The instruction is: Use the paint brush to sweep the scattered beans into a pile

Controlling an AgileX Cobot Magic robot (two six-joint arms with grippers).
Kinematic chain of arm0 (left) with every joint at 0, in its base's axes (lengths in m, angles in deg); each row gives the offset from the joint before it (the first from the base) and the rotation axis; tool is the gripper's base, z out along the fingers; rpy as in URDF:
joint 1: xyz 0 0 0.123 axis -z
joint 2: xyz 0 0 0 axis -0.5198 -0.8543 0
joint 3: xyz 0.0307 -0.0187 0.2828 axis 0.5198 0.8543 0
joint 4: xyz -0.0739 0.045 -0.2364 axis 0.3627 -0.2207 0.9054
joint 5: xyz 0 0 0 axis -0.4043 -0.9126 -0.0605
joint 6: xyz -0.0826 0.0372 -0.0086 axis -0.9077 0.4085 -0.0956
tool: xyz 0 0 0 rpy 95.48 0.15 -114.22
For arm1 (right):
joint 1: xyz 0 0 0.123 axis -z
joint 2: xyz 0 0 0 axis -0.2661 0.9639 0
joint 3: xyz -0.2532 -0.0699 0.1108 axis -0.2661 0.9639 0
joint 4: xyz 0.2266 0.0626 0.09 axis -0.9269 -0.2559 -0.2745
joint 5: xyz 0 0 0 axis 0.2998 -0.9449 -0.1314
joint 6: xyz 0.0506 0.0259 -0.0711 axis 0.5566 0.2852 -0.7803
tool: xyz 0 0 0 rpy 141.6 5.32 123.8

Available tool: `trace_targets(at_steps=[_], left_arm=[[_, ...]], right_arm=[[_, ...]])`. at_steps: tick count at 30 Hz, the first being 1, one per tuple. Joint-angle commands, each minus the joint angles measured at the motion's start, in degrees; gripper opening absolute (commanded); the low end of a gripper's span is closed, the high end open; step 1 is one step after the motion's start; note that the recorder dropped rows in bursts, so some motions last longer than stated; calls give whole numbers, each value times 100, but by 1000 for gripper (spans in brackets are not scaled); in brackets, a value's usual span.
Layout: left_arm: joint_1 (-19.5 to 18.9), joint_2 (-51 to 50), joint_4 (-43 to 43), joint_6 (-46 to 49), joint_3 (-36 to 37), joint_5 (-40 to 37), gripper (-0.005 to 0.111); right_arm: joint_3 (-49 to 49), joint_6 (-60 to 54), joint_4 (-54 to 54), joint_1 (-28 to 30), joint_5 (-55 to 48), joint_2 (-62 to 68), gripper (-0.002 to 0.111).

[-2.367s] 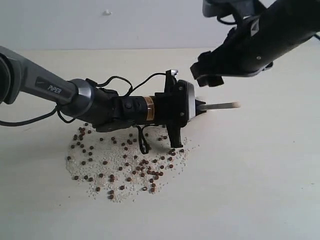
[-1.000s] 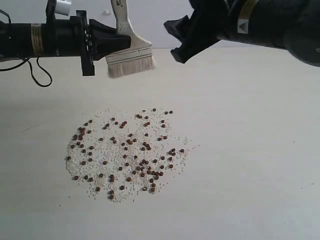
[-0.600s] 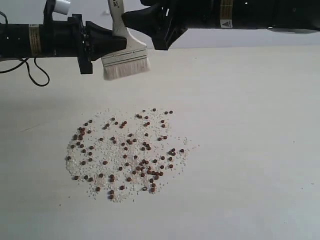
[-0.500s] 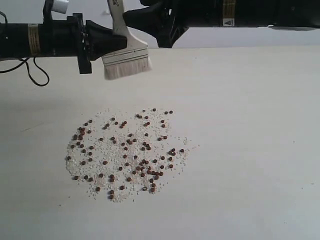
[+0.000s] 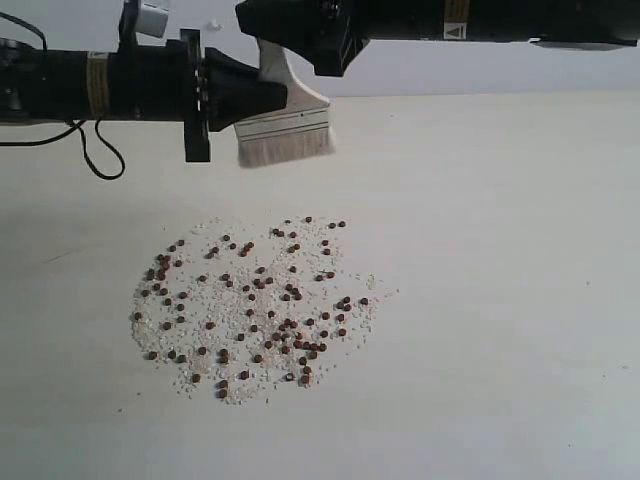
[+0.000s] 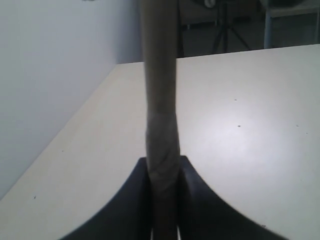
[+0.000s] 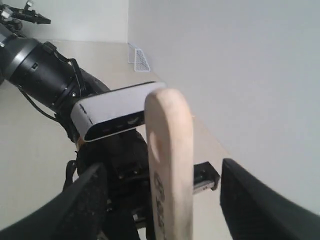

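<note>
- The pale table (image 5: 520, 300) fills most of the exterior view, and everything the task needs sits over its left half.
- The left arm reaches in level from the left. The left gripper (image 5: 262, 100) is clamped on the paint brush (image 5: 285, 122) just above the metal band. The left wrist view shows both dark fingers (image 6: 137, 200) pressed flat against the brush's sides with no gap.
- The right arm comes in from the right along the top of the exterior view. The right gripper (image 5: 322, 45) has its jaws spread wide to either side of the wooden handle (image 7: 169, 165). The right wrist view shows clear space on both sides, so it grips nothing.
- The beans (image 5: 255, 305) lie in a broad, loose patch on the table, mixed with finer whitish grains (image 5: 232, 395). The patch is several times wider than the brush head and has no dense centre.
- The brush hangs in the air with its bristles (image 5: 285, 150) pointing down, well above the table and beyond the far edge of the patch. It touches neither the beans nor the surface.
- The sweeping itself appears not yet begun. The brush is picked up and held, possibly on the point of passing between the arms. Lowering the bristles to the table and every inward stroke around the patch are left to do.
</note>
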Motion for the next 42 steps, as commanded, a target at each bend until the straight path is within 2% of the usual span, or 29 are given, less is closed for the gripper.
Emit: trace_targets(at_steps=[1, 6, 12, 16, 19, 20, 24, 32, 38, 42], left_arm=[[167, 60, -105, 28, -159, 90, 0], [216, 60, -118, 8, -162, 90, 0], [228, 60, -118, 8, -162, 90, 0], [227, 60, -1, 8, -162, 90, 0], [227, 60, 137, 8, -162, 90, 0], [227, 60, 201, 8, -162, 90, 0], [227, 60, 308, 30, -162, 90, 0], [227, 60, 421, 8, -162, 90, 0], [157, 82, 404, -261, -162, 90, 0], [-23, 120, 270, -555, -205, 90, 0]], right_arm=[[-55, 329, 353, 3, 283, -11, 60], [-55, 797, 1196, 3, 219, -3, 60], [-55, 827, 1144, 3, 219, -3, 56], [-55, 776, 894, 3, 208, -3, 50], [-55, 776, 694, 3, 244, -3, 36], [-55, 761, 648, 3, 244, -3, 34], [-55, 417, 90, 3, 388, 2, 34], [-266, 172, -123, 3, 904, 637, 34], [-662, 198, 26, 46, 1249, 1046, 34], [-920, 848, 619, 328, 1381, 1058, 36]])
